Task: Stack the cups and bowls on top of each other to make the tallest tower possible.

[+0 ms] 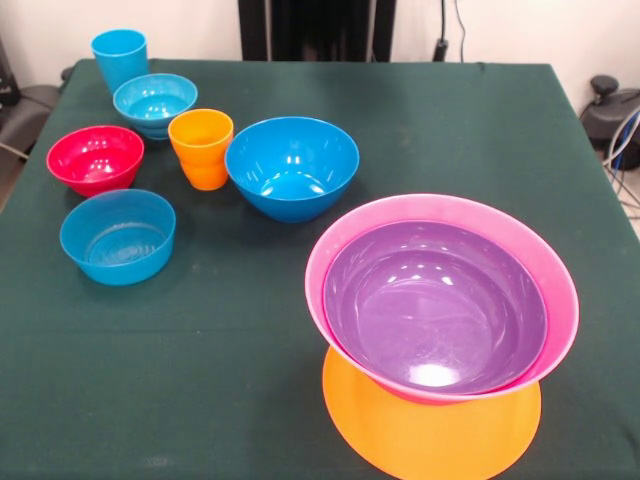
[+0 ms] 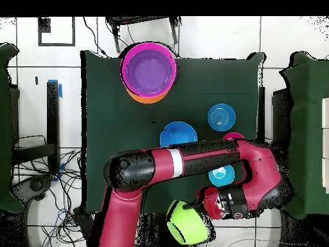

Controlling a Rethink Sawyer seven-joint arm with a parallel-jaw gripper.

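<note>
- The tower (image 1: pixel 445 330): purple bowl (image 1: pixel 435 305) nested in pink bowl (image 1: pixel 555 270), mouths upward, on the inverted orange bowl (image 1: pixel 430 435) near the bench (image 1: pixel 250 400) front edge.
- In the overhead view the green bowl (image 2: pixel 187 222) hangs tilted off the bench at 6 o'clock, at the gripper (image 2: pixel 204 204); I cannot tell how the jaws stand.
- Blue bowl (image 1: pixel 291 166) lies at 10 o'clock from the tower; the orange cup (image 1: pixel 201 148) stands upright beside it.
- Open cloth lies at the front left.

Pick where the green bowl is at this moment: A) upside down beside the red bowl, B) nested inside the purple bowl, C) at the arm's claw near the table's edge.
C: overhead, the green bowl sits at the claw, far from the purple bowl.
</note>
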